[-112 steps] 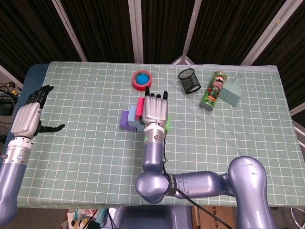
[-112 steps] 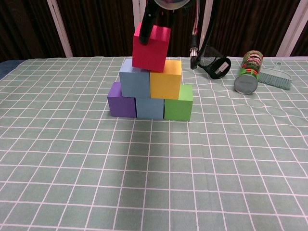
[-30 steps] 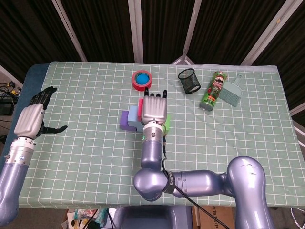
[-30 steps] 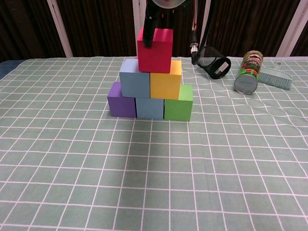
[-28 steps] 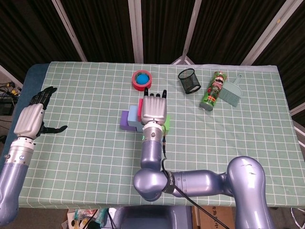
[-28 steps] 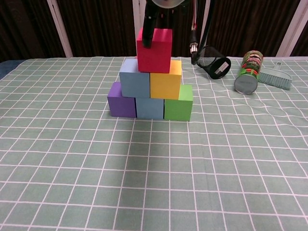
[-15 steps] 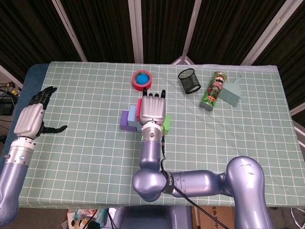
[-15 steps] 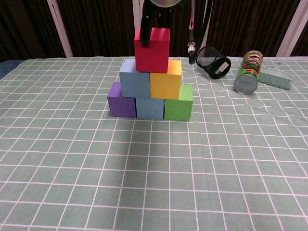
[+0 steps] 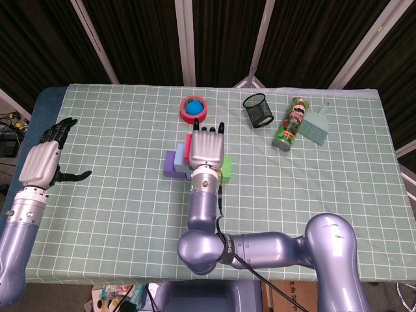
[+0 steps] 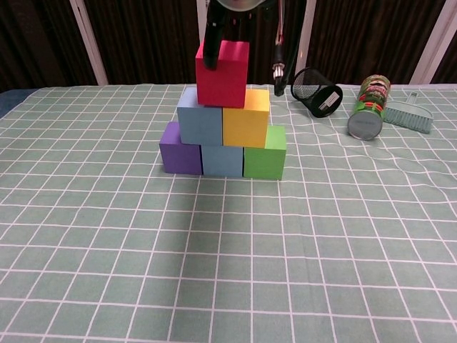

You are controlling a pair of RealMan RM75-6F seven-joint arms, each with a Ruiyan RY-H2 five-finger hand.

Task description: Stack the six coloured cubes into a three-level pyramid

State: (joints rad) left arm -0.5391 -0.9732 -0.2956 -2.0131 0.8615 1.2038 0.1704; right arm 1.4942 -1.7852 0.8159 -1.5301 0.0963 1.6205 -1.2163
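Holding red cube [image 10: 222, 73] atop pyramid, right hand [image 9: 206, 151], left hand [image 9: 40, 162] spread

Tape roll [image 9: 194, 109], mesh cup [image 9: 258, 109], can [image 9: 290, 123], brush [image 9: 314, 125] on table.

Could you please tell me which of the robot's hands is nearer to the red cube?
The right hand: it is over the red cube, holding it. The left hand hovers far off at the table's left edge.

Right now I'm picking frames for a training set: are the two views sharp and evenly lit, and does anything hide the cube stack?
Head view: sharp, evenly lit, no glare, but the right hand covers most of the pyramid. Chest view: cubes crisp, soft shadow beneath them, red cube clear on top; the hand is cropped at the upper edge, and the backdrop is dark.
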